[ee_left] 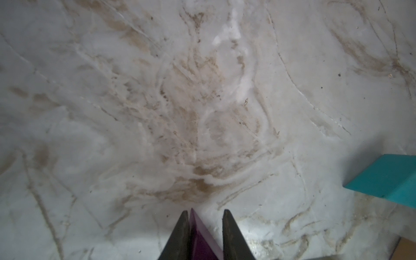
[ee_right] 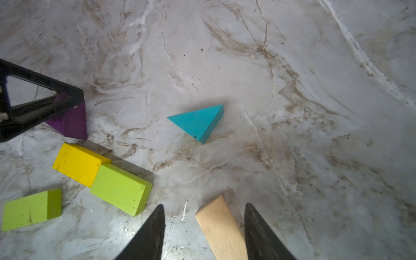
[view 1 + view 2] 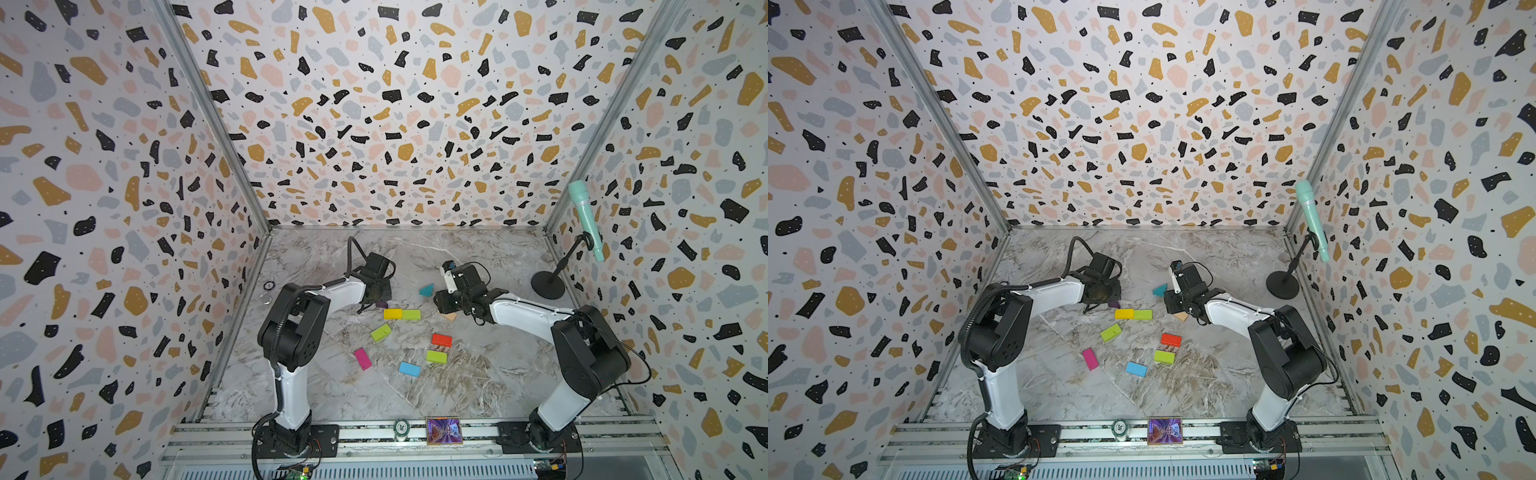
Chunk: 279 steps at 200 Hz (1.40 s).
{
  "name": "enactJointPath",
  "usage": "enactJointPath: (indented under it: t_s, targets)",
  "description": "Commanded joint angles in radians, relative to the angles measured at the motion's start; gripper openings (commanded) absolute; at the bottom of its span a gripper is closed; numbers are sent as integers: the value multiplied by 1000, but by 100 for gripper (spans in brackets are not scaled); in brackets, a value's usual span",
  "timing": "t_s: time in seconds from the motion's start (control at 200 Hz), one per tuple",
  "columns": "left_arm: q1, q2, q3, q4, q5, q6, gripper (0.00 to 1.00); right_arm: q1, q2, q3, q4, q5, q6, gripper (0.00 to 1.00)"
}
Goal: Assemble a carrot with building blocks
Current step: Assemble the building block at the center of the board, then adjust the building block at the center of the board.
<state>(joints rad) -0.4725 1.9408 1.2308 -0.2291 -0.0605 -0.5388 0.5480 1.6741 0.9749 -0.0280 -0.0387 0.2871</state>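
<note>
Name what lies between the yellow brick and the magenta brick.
A lone lime green brick, touching neither the yellow brick nor the magenta brick; both top views show it.

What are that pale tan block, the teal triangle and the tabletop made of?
Tan block: looks like bare, unpainted wood; fine grain lines show along it.
Teal triangle: probably wood under matt paint, with small dark chips along its edges.
Tabletop: marble-patterned and slightly glossy; I can't tell whether it is real stone or a printed sheet.
</note>
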Motion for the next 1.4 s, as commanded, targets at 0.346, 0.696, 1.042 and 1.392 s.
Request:
enactJointPath:
  t_s: [0.346,0.696,1.042,1.392]
  targets:
    - [-11,-52,-27,18,5,-21,27,0,-55,-9,1,-7,7,57]
    - [-11,-134,31,0,-29,-22,36,0,28,124,-52,29,21,63]
    - [48,-236,-4,13,-28,-9,40,2,277,393,-180,59,154,68]
    - [76,-258,-88,61,22,10,40,31,378,473,-223,56,229,62]
